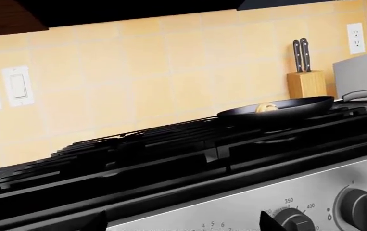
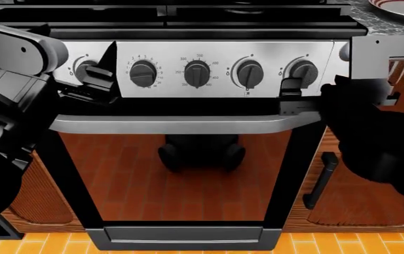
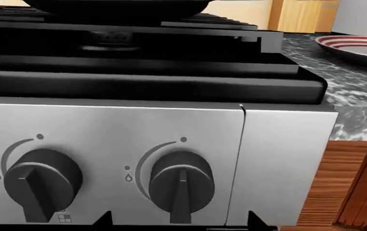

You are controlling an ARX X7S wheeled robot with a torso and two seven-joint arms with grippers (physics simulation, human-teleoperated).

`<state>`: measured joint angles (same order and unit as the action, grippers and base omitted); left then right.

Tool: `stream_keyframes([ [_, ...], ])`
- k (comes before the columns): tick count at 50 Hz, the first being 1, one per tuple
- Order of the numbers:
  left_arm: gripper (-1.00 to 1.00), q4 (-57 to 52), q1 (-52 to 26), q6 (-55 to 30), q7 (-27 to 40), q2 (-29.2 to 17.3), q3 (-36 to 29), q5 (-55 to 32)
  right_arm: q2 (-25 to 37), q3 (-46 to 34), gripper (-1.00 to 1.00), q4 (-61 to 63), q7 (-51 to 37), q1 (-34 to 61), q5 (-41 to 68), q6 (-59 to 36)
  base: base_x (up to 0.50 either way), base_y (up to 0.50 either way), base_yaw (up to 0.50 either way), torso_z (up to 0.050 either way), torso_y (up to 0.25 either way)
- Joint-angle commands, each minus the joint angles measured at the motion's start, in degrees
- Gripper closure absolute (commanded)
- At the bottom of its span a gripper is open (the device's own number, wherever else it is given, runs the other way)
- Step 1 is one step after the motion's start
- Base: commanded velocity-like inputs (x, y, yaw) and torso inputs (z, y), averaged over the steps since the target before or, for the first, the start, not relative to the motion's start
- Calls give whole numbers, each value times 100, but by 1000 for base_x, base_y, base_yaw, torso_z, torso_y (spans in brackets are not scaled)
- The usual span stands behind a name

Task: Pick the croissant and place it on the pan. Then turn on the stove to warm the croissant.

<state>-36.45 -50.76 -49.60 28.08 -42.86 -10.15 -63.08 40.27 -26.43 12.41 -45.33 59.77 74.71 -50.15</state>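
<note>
croissant [image 1: 267, 107] in pan [image 1: 276, 109], both hands at stove [image 2: 209, 69] knobs

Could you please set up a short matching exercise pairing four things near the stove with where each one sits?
Things:
1. croissant
2. pan
3. knife block
4. striped plate

Places:
A. on the stove grates
B. against the tiled wall
C. inside the pan
D. on the dark counter beside the stove

Pairs: 1-C, 2-A, 3-B, 4-D
</note>
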Motion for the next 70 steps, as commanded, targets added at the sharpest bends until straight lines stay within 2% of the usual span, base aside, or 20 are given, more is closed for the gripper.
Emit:
stream_keyframes([
  [1,-100,15,-11,-49,109,5,19,-88,-111,-35,-100,-204,78,28,-23,38,0,0,0,0,0],
  [70,-100,61,-27,-69,320,-8,28,-292,-426,-334,-100,-924,524,184,-608,364,0,0,0,0,0],
])
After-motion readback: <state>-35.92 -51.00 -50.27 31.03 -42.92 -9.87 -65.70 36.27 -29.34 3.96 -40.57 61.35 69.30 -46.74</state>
